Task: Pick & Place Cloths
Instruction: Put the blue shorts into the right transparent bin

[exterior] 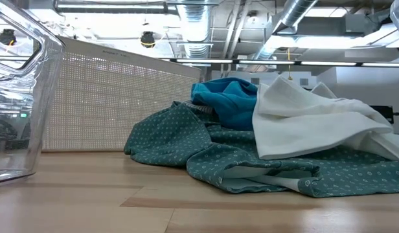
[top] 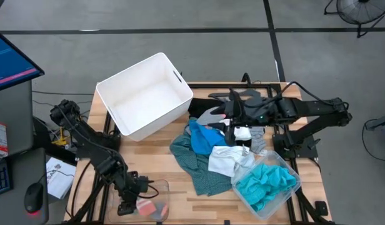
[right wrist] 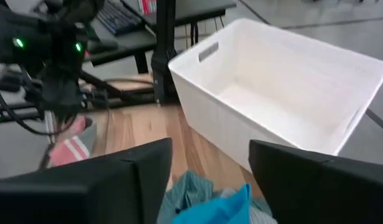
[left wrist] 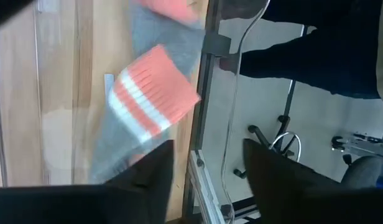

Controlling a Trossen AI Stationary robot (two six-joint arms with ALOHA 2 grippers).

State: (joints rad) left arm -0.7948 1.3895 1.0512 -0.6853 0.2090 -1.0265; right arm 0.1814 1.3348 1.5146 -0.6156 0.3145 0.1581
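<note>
Your right gripper [top: 233,120], fingers spread wide and empty, hangs over the cloth pile [top: 208,153] mid-table beside the white bin [top: 144,95], while your left gripper [top: 131,201], also parted, sits over the grey-and-orange cloth [left wrist: 148,106] at the table's near edge.

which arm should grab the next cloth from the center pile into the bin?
Right, probably. The right gripper hovers open at the pile's far edge, over the blue cloth, near the white bin. The left gripper is at the near table edge, over a grey-and-orange sock.
</note>
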